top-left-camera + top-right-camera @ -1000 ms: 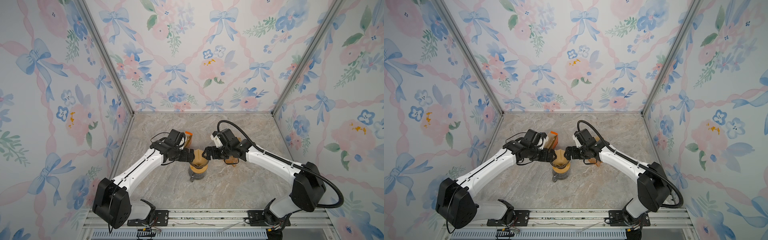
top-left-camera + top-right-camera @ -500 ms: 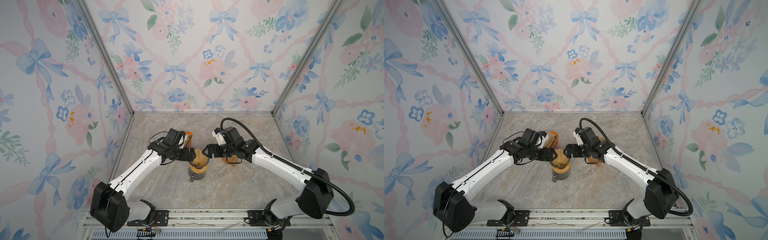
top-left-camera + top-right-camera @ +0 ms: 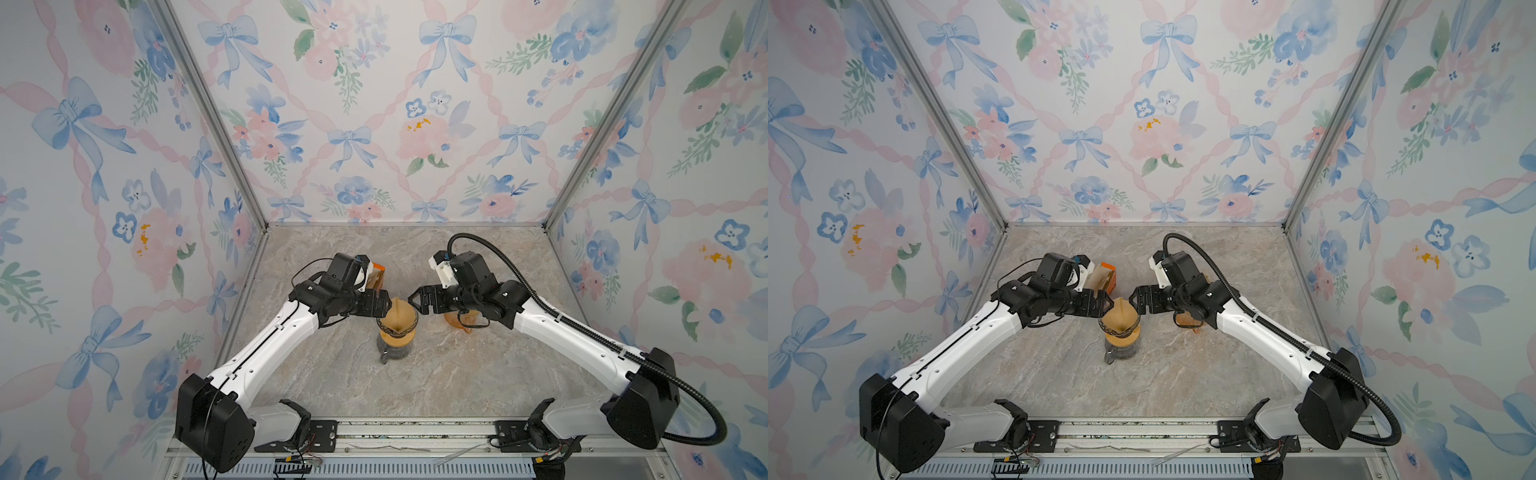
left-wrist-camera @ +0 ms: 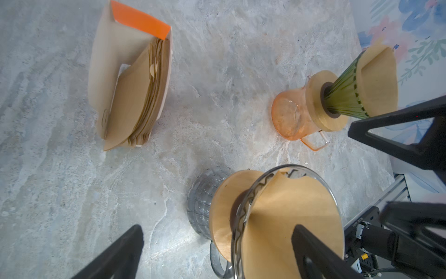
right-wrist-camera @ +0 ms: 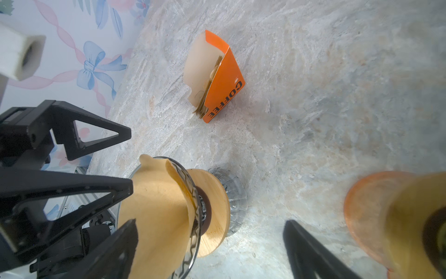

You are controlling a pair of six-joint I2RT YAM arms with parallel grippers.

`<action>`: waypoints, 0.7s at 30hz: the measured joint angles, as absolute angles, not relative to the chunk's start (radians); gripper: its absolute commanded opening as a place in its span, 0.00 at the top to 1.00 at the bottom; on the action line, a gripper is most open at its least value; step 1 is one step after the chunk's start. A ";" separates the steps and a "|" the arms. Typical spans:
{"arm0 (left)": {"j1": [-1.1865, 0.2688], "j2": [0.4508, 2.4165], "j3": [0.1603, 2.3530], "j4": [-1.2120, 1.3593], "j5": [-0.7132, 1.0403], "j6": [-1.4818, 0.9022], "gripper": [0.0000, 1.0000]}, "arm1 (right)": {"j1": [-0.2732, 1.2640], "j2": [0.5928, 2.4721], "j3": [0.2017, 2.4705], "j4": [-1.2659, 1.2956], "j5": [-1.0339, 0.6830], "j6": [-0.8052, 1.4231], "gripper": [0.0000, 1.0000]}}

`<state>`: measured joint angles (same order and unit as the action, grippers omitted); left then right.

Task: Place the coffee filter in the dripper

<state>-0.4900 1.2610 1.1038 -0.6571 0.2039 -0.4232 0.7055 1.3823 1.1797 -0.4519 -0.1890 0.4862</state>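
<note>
1. Looks nearly finished: filter seated as an open cone inside the glass dripper, on the grey jug at the middle of the bench.
2. Holds nothing in the left pincer, jaws spread wide, just beside the filter.
3. Holds nothing in the right pincer either, jaws wide, near the opposite side.
4. Remains probably only to draw both arms away, maybe to press the paper lower.

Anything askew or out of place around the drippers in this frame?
The coffee filter in the clear dripper sits lopsided: in both top views, one flap pokes well above the rim on the far side instead of lying flush. Nothing looks spilled or damaged.
</note>
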 measured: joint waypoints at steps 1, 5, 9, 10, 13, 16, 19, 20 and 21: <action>-0.487 1.254 1.104 -0.648 0.198 -0.421 0.02 | 0.705 1.374 1.179 -0.452 -0.180 0.482 0.04; -0.460 1.217 1.104 -0.597 0.177 -0.403 0.02 | 0.690 1.328 1.179 -0.452 -0.125 0.464 0.04; -0.420 1.177 1.102 -0.532 0.148 -0.393 0.02 | 0.655 1.269 1.179 -0.452 -0.051 0.455 0.04; -0.411 1.170 1.099 -0.515 0.141 -0.392 0.02 | 0.646 1.254 1.179 -0.451 -0.033 0.451 0.04; -0.371 1.153 1.085 -0.469 0.119 -0.389 0.02 | 0.620 1.195 1.154 -0.431 0.046 0.425 0.04; -0.318 1.153 1.066 -0.428 0.107 -0.387 0.02 | 0.611 1.127 1.104 -0.418 0.149 0.400 0.04; -0.255 1.154 1.015 -0.361 0.101 -0.379 0.02 | 0.591 1.065 1.053 -0.413 0.252 0.364 0.04; -0.233 1.155 0.992 -0.337 0.097 -0.376 0.02 | 0.580 1.048 1.037 -0.410 0.282 0.351 0.04; -0.215 1.159 0.970 -0.315 0.092 -0.374 0.02 | 0.568 1.033 1.022 -0.406 0.310 0.339 0.04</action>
<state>-0.2146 1.1587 0.9699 -0.3153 0.0921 -0.3740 0.5678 1.0332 1.0218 -0.4061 0.3096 0.3393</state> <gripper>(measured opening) 0.980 0.963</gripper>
